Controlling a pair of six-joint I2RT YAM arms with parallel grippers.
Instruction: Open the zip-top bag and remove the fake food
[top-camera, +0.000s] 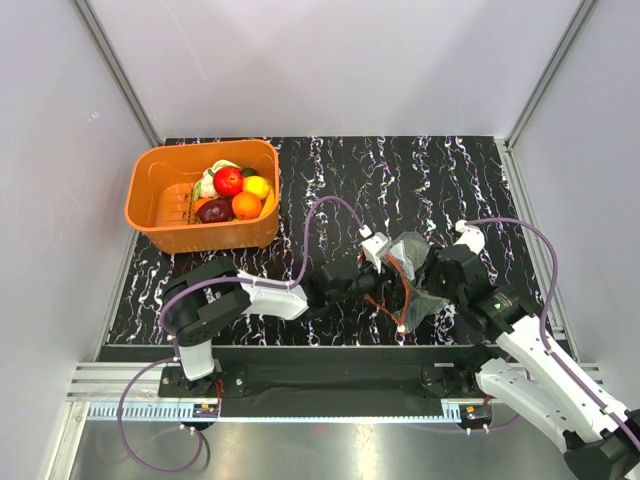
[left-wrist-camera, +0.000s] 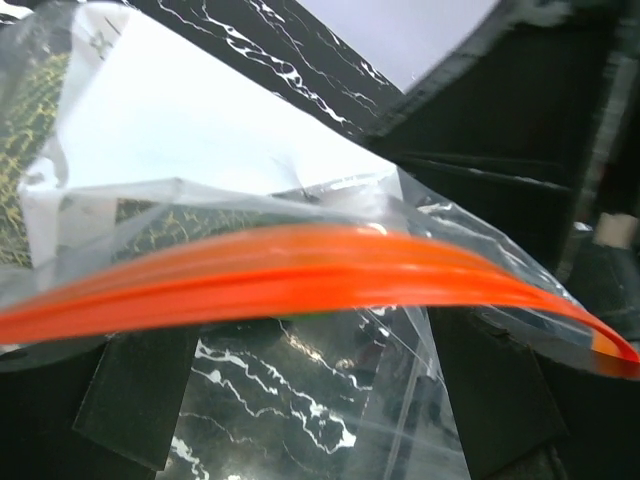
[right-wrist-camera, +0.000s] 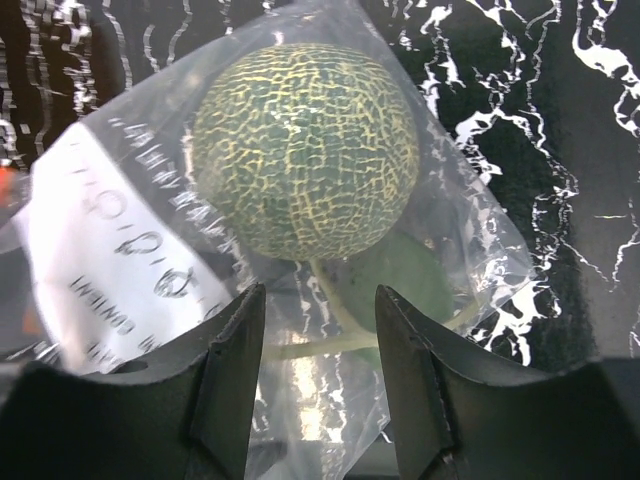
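Logging from my console: zip-top bag (top-camera: 408, 272) at centre-right of the top frame, between both grippers. Left gripper (top-camera: 372, 285) is open at its orange zip strip (left-wrist-camera: 300, 275). Right gripper (right-wrist-camera: 318, 380) fingers are apart over the plastic below a netted green melon piece (right-wrist-camera: 305, 150). Orange basket (top-camera: 160, 225) upper left holds other fruit.

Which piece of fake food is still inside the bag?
The green netted melon, in the clear bag. The other pieces, like the red apple, lie in the orange basket.
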